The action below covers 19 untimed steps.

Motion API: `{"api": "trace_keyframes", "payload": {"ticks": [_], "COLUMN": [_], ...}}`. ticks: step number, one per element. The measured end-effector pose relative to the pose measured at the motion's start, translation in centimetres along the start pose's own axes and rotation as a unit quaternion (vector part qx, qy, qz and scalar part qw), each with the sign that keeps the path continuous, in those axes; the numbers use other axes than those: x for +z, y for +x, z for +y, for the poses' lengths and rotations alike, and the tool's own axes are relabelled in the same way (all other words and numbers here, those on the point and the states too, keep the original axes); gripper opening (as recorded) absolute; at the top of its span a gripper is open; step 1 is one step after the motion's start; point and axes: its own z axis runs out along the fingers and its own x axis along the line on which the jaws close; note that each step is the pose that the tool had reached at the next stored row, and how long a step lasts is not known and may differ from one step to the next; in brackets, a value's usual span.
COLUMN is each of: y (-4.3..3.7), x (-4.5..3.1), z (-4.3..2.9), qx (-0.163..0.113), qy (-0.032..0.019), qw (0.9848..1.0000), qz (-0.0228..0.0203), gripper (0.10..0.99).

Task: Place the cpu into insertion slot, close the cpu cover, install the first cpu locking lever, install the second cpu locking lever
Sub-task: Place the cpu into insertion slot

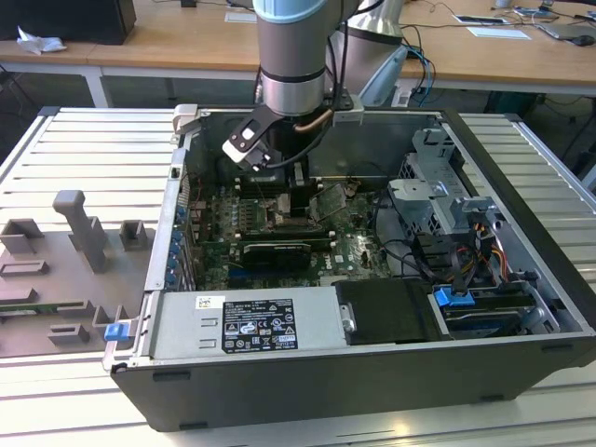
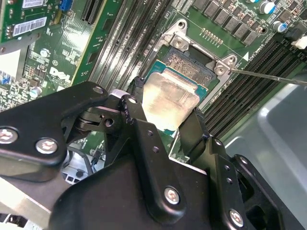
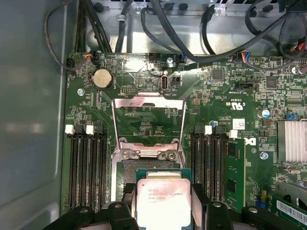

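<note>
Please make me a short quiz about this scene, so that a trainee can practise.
1. True or false: the cpu cover is shut over the insertion slot.
2. What does the gripper grip? A a cable; B the cpu; C a memory stick.
3. Fill in: long memory slots lie on ____ sides of the slot.
Key: 1 false, it is open; 2 B; 3 both.

This looks like a robot lab. A big robot arm point(image 1: 291, 56) hangs over an open computer case point(image 1: 279, 396) on a ribbed metal bench point(image 1: 93, 140). Behind stand wooden benches point(image 1: 186, 42) with cables point(image 1: 413, 39) and papers point(image 1: 498, 33).
</note>
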Motion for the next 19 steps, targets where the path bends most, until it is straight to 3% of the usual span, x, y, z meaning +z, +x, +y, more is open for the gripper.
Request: {"api": "trace_keyframes", "payload": {"ticks": [13, 19], "y": [0.03, 0.76], "x": [0.80, 1.36], "z": [-0.21, -0.47], "qx": [0.000, 0.004], "qy": [0.0000, 0.0000], "qw": [1.0000, 1.0000], "qz": [0.0000, -0.0003], "gripper": [0.541, 0.541]}}
